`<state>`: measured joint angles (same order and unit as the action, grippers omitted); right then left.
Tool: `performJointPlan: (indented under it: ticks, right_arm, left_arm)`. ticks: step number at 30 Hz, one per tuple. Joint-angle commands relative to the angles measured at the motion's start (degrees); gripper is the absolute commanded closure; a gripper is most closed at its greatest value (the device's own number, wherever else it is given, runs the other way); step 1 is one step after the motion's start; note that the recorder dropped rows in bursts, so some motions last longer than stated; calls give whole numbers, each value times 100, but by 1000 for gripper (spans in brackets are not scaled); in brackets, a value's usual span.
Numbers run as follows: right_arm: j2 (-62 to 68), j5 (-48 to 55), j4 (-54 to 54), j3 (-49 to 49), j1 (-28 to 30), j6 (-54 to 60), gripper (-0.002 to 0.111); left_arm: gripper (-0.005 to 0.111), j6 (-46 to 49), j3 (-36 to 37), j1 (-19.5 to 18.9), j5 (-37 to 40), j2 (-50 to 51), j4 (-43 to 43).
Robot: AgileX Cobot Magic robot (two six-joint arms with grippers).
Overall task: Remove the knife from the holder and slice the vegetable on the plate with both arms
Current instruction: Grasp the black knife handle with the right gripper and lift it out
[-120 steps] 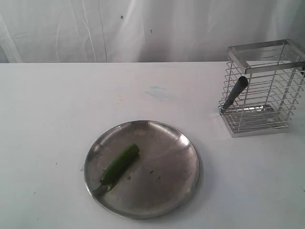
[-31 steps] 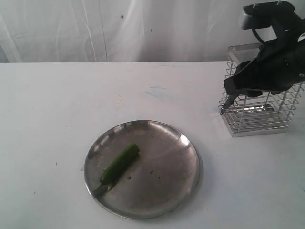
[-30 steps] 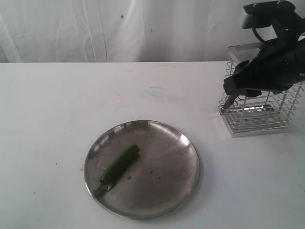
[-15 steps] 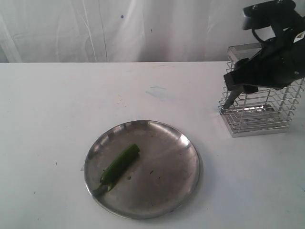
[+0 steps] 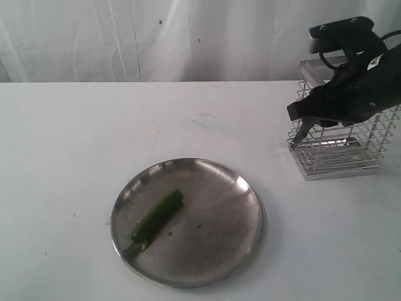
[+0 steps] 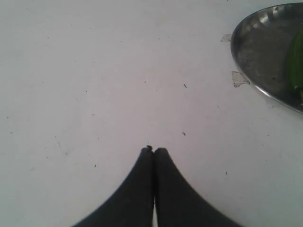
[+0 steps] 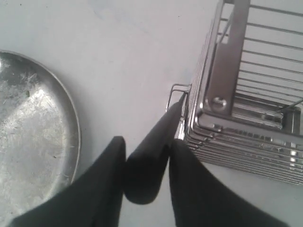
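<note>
The knife leans in the chrome wire holder at the back right, and only its lower part shows below my right gripper. In the right wrist view, the dark handle sits between the two fingers of the right gripper, which press on both its sides. The green vegetable lies on the left half of the steel plate. My left gripper is shut and empty over bare table, with the plate and vegetable off to one side.
A white cloth hangs behind the white table. The holder's wire wall stands close beside the right fingers. Small stains mark the table near the plate's rim.
The right gripper has shifted slightly left and lower at the holder, and its fingers have closed in on the knife handle. The left gripper, plate and vegetable have not moved.
</note>
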<state>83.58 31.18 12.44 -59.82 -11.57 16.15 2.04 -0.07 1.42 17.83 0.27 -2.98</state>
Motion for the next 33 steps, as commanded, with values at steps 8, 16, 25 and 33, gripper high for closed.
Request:
performJointPlan:
  ticks: [8,16,25,33]
  right_arm:
    - [-10,-217,-345,-12,-5,-222,108]
    - [-358,-262,-368,-56,-5,-222,108]
    - [-1106,-187,-455,-116,-5,-222,108]
    - [-2140,407,-150,-240,-5,-295,108]
  left_arm:
    - [107,4,7,46,127,-27,11]
    - [107,4,7,46,127,-27,11]
    - [107,4,7,46,127,-27,11]
    - [107,4,7,46,127,-27,11]
